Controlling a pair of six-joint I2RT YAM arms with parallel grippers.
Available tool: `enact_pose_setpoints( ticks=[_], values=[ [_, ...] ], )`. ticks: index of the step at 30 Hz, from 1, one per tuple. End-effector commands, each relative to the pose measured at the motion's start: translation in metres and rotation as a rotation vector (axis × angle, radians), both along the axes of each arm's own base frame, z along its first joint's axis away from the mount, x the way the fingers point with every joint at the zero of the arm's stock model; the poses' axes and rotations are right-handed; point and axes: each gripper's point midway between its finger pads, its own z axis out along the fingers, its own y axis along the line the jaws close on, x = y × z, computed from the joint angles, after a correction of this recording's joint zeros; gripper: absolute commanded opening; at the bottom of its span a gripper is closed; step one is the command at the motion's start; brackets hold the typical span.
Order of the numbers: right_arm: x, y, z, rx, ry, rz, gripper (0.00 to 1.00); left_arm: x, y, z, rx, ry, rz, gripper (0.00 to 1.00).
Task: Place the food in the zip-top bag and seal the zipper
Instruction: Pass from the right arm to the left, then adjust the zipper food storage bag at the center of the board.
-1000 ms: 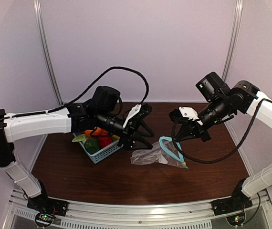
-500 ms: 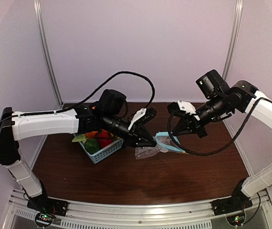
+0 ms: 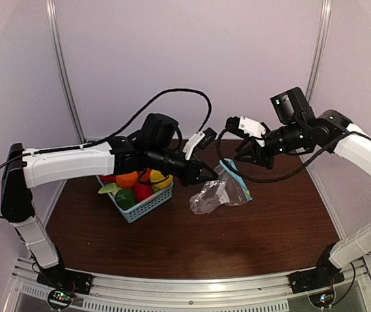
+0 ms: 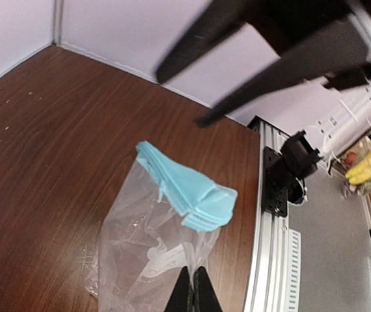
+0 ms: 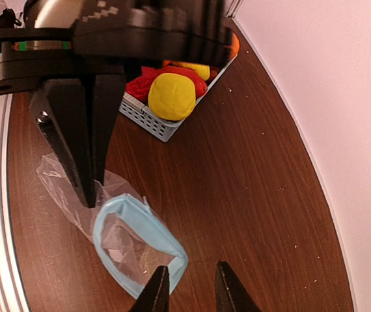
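My left gripper [image 3: 215,174]: jaws fully closed, pinching clear wall of zip-top bag [image 3: 213,196], bag hangs from it. My right gripper [image 5: 189,291]: jaws little apart, nothing between, just beside zipper [image 4: 189,195]. Food [image 3: 128,179] lies in basket [image 3: 148,207].

The zip-top bag [image 3: 219,195], crinkled clear film, hangs crumpled over the bench [image 3: 172,244], pinched near its mouth by the left claw [image 4: 192,291]. Its zipper [image 5: 140,237], a light-blue strip, is unsealed and bowed into an open loop. The food [image 3: 140,187], in orange, red, yellow and green pieces, sits piled in the basket [image 3: 148,207] beside the bag.
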Motion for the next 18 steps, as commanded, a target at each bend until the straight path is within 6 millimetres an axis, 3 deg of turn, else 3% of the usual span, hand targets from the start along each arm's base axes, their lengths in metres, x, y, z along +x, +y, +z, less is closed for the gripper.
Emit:
enact_pose_setpoints(
  ticks=[1, 6, 12, 18],
  values=[
    [-0.005, 0.007, 0.018, 0.051, -0.004, 0.011, 0.22, 0.032, -0.006, -0.008, 0.028, 0.142, 0.233, 0.00],
    [0.003, 0.006, 0.020, 0.003, -0.068, -0.025, 0.23, 0.038, -0.012, -0.003, -0.023, 0.211, 0.279, 0.00],
    [0.002, 0.010, 0.008, -0.089, -0.134, -0.041, 0.29, 0.038, -0.018, 0.014, -0.102, 0.260, 0.279, 0.00],
    [0.019, 0.007, 0.009, -0.149, -0.245, -0.145, 0.36, 0.035, -0.024, 0.032, -0.193, 0.342, 0.249, 0.00]
  ],
)
